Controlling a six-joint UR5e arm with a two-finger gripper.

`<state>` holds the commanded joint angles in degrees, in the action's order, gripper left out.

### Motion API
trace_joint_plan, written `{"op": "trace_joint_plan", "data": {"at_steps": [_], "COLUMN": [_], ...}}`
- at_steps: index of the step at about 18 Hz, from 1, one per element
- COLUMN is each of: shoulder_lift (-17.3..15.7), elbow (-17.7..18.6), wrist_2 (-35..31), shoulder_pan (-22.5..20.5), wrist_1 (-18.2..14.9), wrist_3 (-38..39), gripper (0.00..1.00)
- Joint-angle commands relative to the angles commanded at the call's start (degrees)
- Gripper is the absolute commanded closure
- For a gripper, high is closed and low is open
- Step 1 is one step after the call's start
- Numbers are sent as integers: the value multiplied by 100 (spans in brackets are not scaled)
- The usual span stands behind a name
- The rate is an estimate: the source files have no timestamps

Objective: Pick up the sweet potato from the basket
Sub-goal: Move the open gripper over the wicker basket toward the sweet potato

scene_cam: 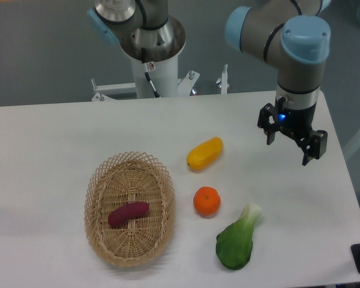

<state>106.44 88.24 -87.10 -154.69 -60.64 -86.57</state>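
A small, smooth, finger-shaped magenta sweet potato (pixel 128 213) lies slightly tilted on the floor of the oval tan woven wicker basket (pixel 96 192), near its middle. Right of the basket on the white table (pixel 42 138) sit a yellow oblong fruit (pixel 204 153), a round orange (pixel 207 201) and a green leafy bok choy (pixel 237 240). The black two-finger gripper (pixel 288 150) hangs well apart at the right, fingers spread and holding nothing
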Motion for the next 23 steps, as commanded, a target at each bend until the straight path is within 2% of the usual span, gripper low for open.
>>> {"op": "trace_joint_plan", "data": {"at_steps": [6,10,15,17,21,23], "shoulder_lift": [0,-79,-176,-211,-211,-176], "elbow": [88,228,474,562,563,597], "wrist_2": [0,0,-9,-17,-9,-35], "shoulder_pan": [18,166,728,948,1545,1801], "wrist_1": [0,0,61,79,123,280], "wrist_3": [35,482,1501,1687,2731,3083], "gripper": [0,0,0,0,0,0]}}
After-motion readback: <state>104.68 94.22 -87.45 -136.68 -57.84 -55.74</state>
